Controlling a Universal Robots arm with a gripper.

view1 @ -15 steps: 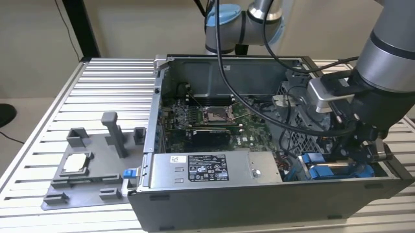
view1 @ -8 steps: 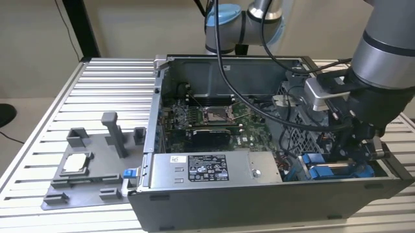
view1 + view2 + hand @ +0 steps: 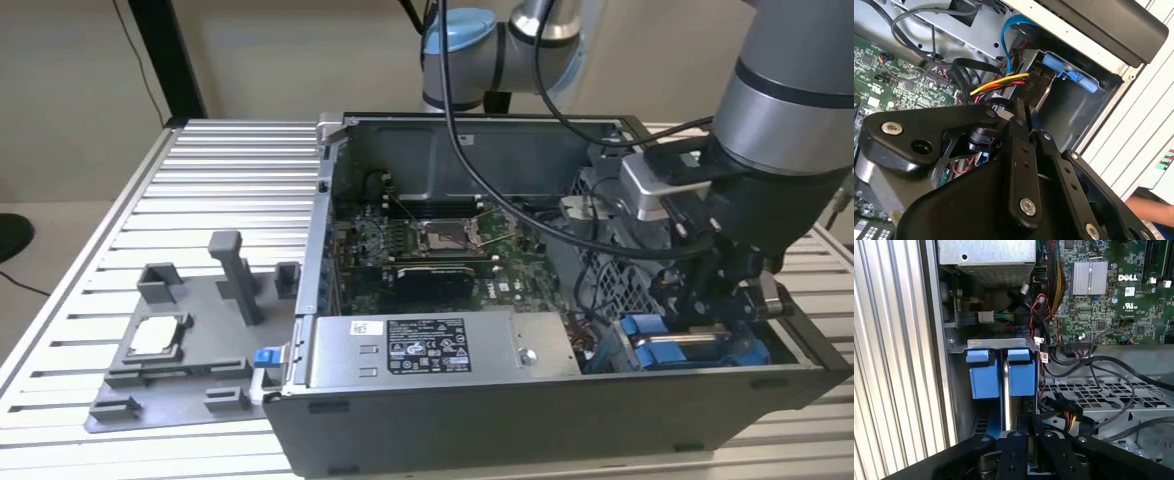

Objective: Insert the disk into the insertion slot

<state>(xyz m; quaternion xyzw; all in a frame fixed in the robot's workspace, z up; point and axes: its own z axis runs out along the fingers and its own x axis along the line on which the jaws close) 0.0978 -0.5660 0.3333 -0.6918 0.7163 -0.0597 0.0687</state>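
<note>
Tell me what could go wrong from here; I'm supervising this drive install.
The cables lie right beside the disk and the gripper, so they could snag. The disk seems to stand on edge in the insertion slot; a slight tilt might jam it against the slot's wall.

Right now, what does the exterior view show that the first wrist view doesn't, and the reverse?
Exterior view, not first wrist: the socket, and the grey fixture beside the case with a chip on it. First wrist view, not exterior: a finned heatsink. Both: the tool at the slot, the blue tabs, the green board.
</note>
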